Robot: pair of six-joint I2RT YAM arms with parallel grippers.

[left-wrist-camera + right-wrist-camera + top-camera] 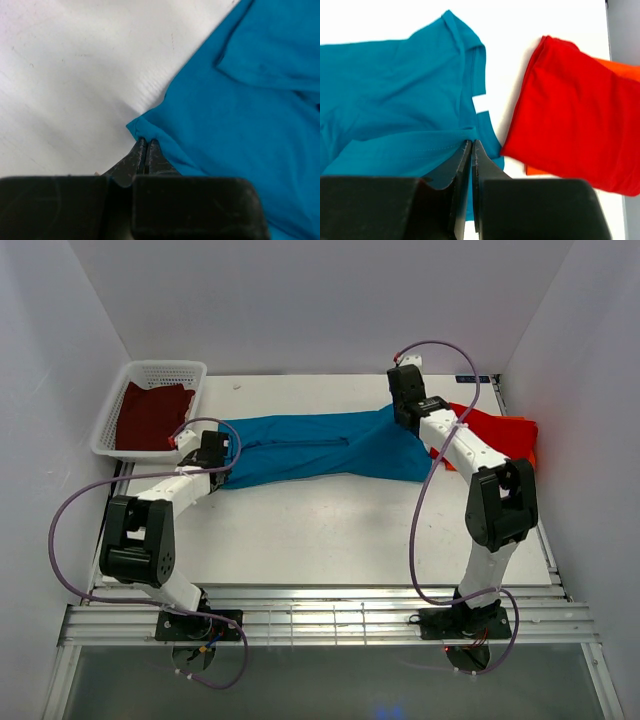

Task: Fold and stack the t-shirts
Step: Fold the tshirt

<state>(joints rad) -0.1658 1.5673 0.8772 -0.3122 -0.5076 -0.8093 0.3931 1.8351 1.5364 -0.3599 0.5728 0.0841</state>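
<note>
The right arm hides where the teal t-shirt meets the red-orange t-shirt.

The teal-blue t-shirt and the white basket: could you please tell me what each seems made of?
The teal-blue t-shirt looks like soft matte knit cloth, perhaps cotton: it wrinkles, lies limp and shows stitched hems. The white basket looks like moulded plastic: stiff mesh walls, smooth rim.

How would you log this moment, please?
left claw: shut on teal t-shirt | right claw: shut on teal t-shirt | red t-shirt: folded
</note>
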